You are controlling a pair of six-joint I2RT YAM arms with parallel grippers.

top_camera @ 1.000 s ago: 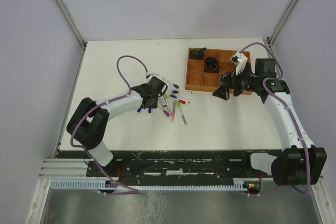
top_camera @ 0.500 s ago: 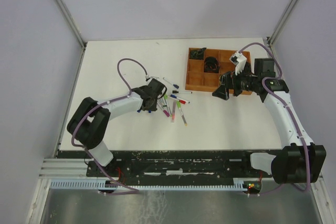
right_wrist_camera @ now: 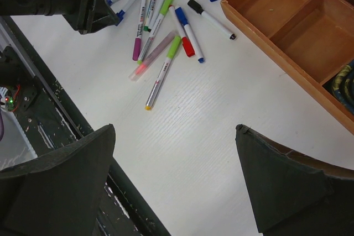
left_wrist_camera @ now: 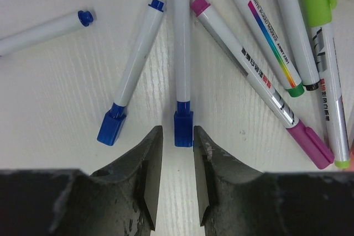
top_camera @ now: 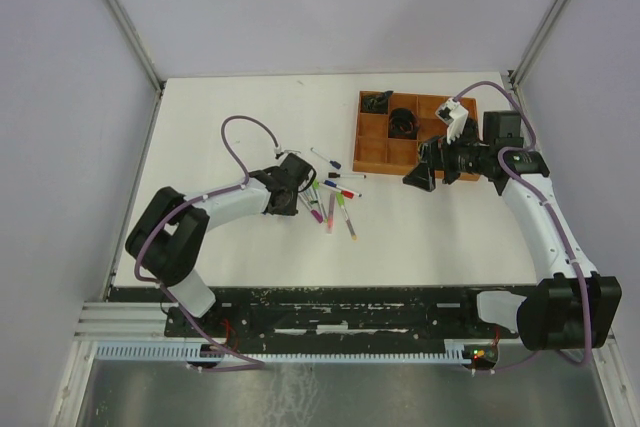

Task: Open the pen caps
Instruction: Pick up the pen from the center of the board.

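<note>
Several pens (top_camera: 330,202) lie scattered on the white table, left of the brown tray (top_camera: 375,152). My left gripper (top_camera: 297,195) is low over their left edge. In the left wrist view its fingers stand narrowly apart (left_wrist_camera: 177,131). The blue pen cap (left_wrist_camera: 183,129) of an upright white pen (left_wrist_camera: 181,42) reaches just between the fingertips, close to the right one, and is not clamped. A second blue-capped pen (left_wrist_camera: 135,59) lies to its left and a purple-capped pen (left_wrist_camera: 249,75) to its right. My right gripper (right_wrist_camera: 175,131) hangs wide open with nothing in it above bare table near the tray.
The tray (right_wrist_camera: 260,42) has several compartments, with dark objects (top_camera: 402,122) in the rear ones. A black rail (top_camera: 330,312) runs along the near table edge. Grey walls close the table in on three sides.
My left gripper has narrowed and shifted slightly nearer, onto the blue cap's end. The right arm has barely moved.
</note>
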